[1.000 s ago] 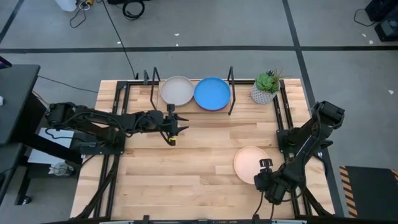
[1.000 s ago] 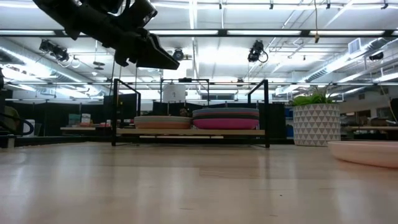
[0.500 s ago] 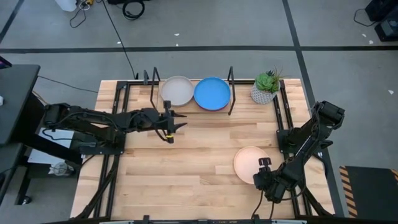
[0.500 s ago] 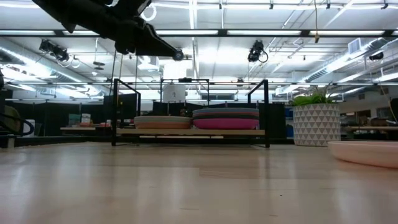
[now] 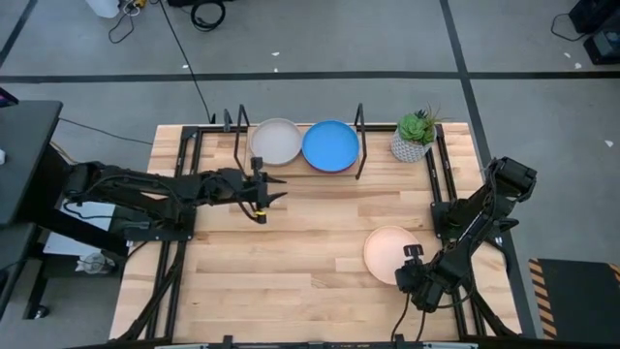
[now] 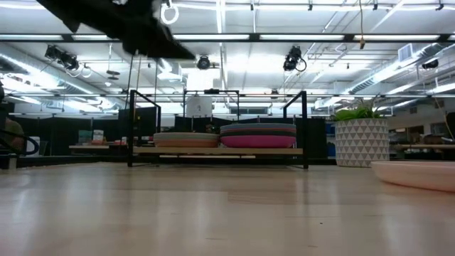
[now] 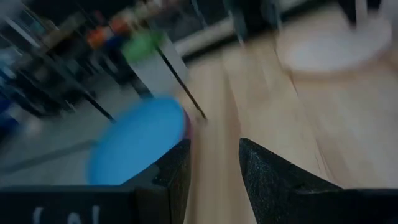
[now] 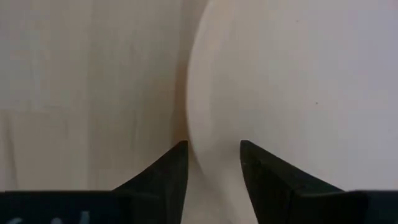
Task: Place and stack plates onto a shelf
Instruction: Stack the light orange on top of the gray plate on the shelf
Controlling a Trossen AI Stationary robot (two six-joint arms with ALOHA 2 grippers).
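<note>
Seen from above, the shelf (image 5: 298,167) holds a cream plate (image 5: 276,142) and a bright blue plate (image 5: 330,145) side by side, and a peach plate (image 5: 389,254) lies alone on the surface, well apart from the shelf. The left gripper (image 5: 260,192) hovers just in front of the shelf; the right gripper (image 5: 412,273) sits at the peach plate's near edge.

The low view shows two stacks on the shelf — the blue one taller, with magenta beneath.

In the left wrist view the fingers (image 7: 267,177) stand apart and empty.

In the right wrist view the fingers (image 8: 264,168) are apart, straddling the peach plate's rim, not clamped. The plate looks stiff, light and smooth — the rim seems the only hold, and it may slip.
</note>
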